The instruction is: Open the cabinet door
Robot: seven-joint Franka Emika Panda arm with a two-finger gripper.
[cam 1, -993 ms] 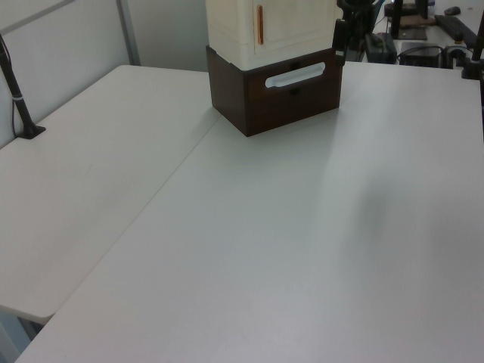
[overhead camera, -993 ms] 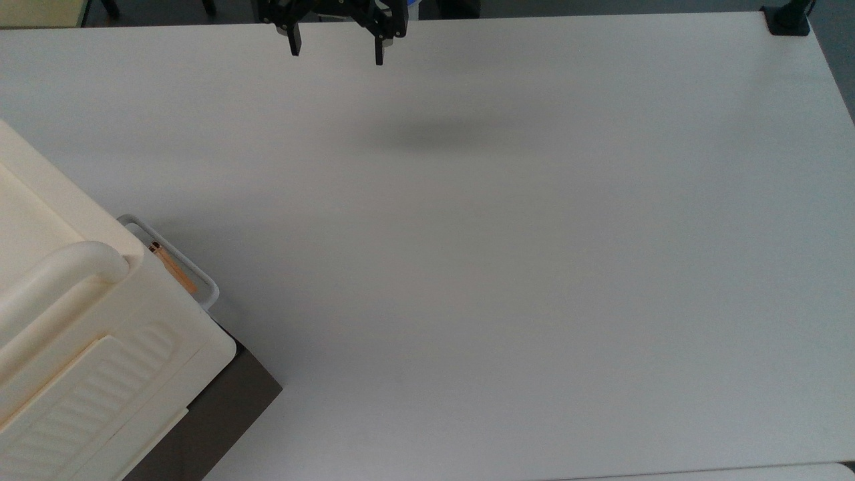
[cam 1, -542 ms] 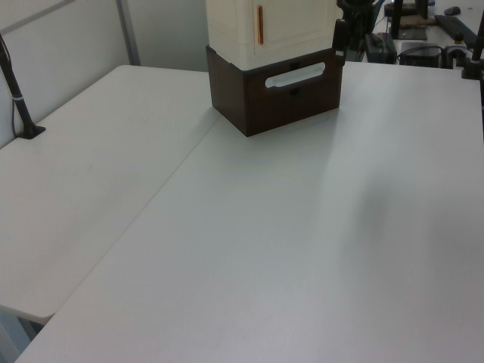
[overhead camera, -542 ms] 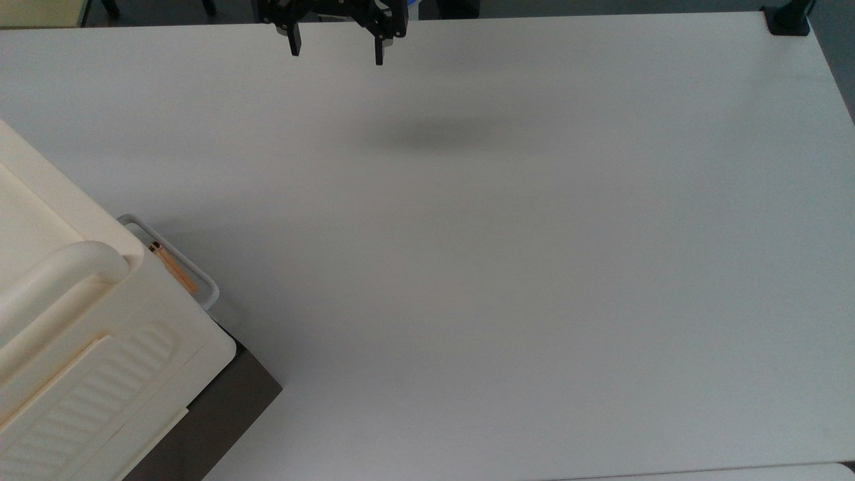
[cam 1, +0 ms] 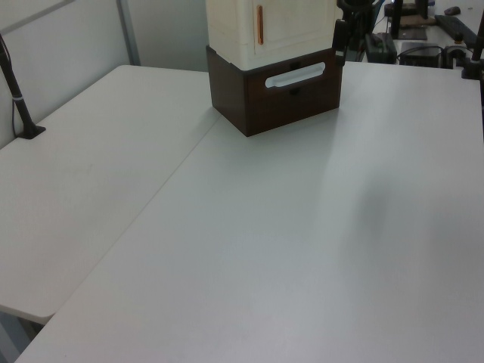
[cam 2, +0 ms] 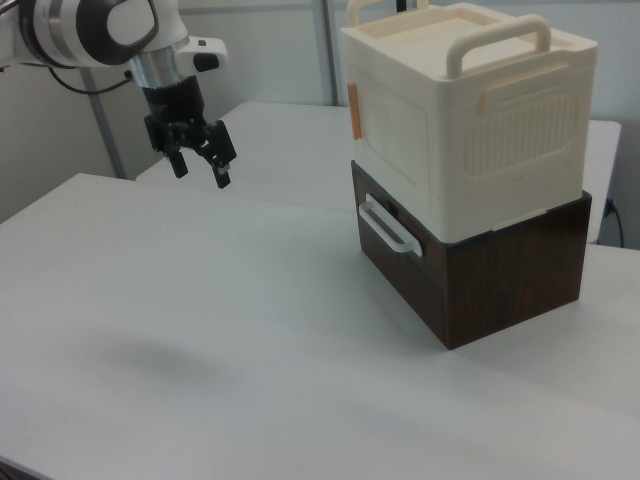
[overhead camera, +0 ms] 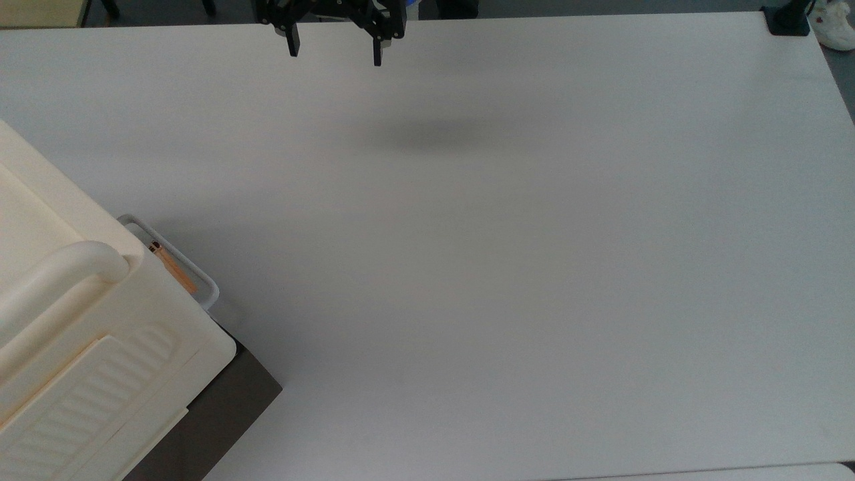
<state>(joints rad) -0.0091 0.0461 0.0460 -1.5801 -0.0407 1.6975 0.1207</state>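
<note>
The cabinet [cam 2: 470, 110] is a cream box with a thick bar handle [cam 2: 497, 40], standing on a dark brown base [cam 2: 510, 270]. It sits at the top view's lower left [overhead camera: 80, 334] and at the top of the left view [cam 1: 272, 30]. The cabinet door [cam 2: 395, 140] is the cream side panel with a tan handle [cam 2: 354, 110] at one edge, and it lies flush with the cabinet. The tan handle [cam 1: 259, 25] also shows in the left view. My gripper [cam 2: 200, 172] hangs open above the table, well to the right view's left of the door, holding nothing. It sits at the top view's upper edge [overhead camera: 335, 52].
A white bar handle [cam 2: 385, 230] juts from the brown base under the door. The wide white table [overhead camera: 501, 267] spreads between gripper and cabinet. A black clamp [overhead camera: 788, 20] sits at the top view's far right corner, a black pole [cam 1: 19, 106] at the left view's left.
The gripper has hardly moved and stays open. A white shoe has come into the top view's upper right corner.
</note>
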